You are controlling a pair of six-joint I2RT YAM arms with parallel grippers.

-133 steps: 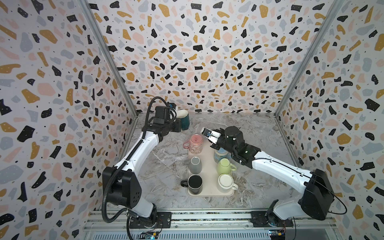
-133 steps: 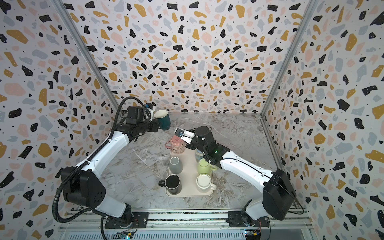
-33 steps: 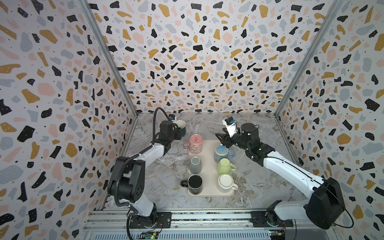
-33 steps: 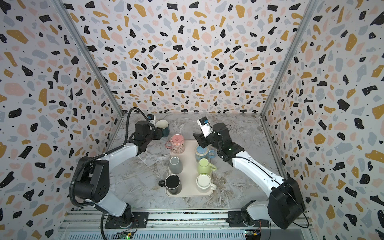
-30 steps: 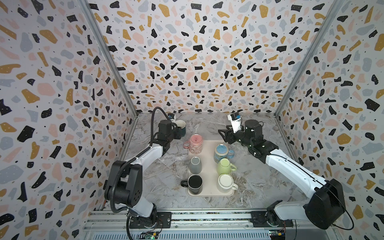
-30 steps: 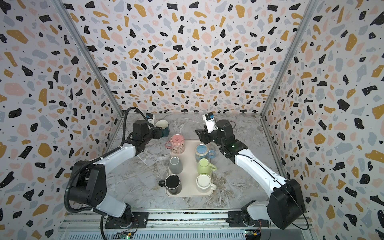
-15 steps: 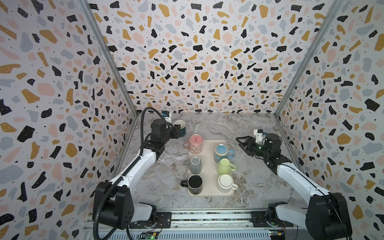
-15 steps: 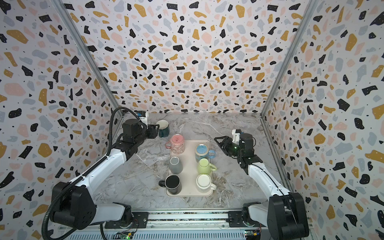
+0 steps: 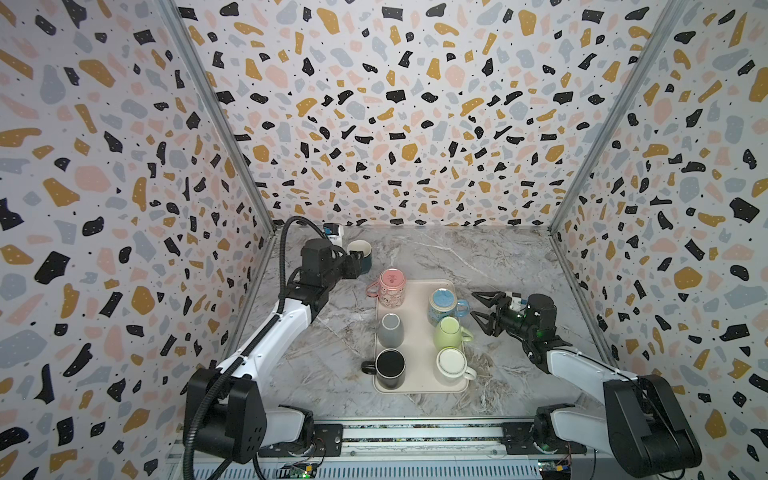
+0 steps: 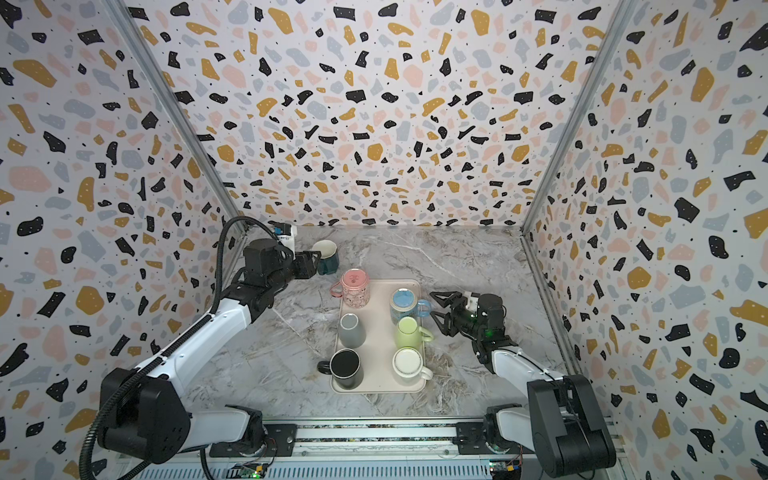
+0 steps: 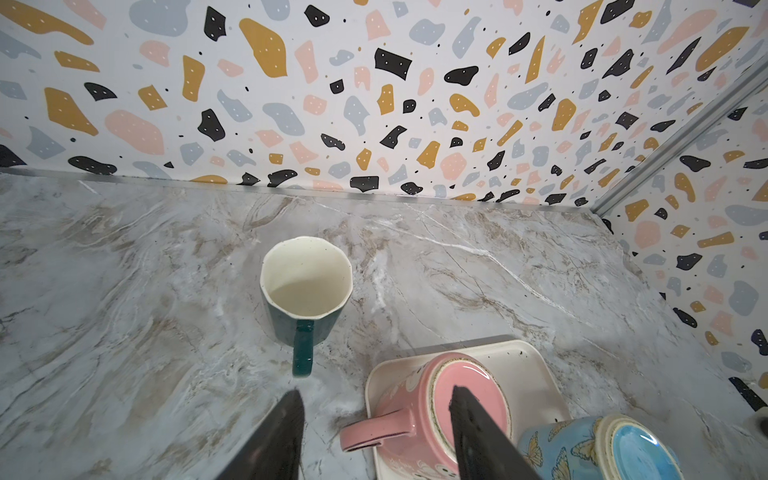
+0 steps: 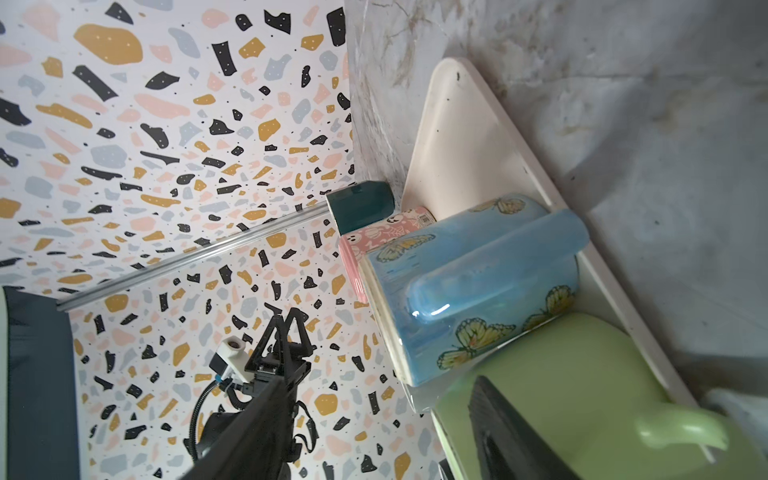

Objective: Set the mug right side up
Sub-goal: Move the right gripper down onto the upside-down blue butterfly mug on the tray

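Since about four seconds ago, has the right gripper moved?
Yes. The right gripper has withdrawn rightward off the tray, now open beside the blue mug.

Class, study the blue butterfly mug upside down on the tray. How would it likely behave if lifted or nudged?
The blue butterfly mug looks like glazed ceramic: probably rigid, weighty for its size, breakable if dropped. The glint on its handle suggests a slippery grip. Standing rim-down on the tray, a low nudge would likely slide it rather than tip it.
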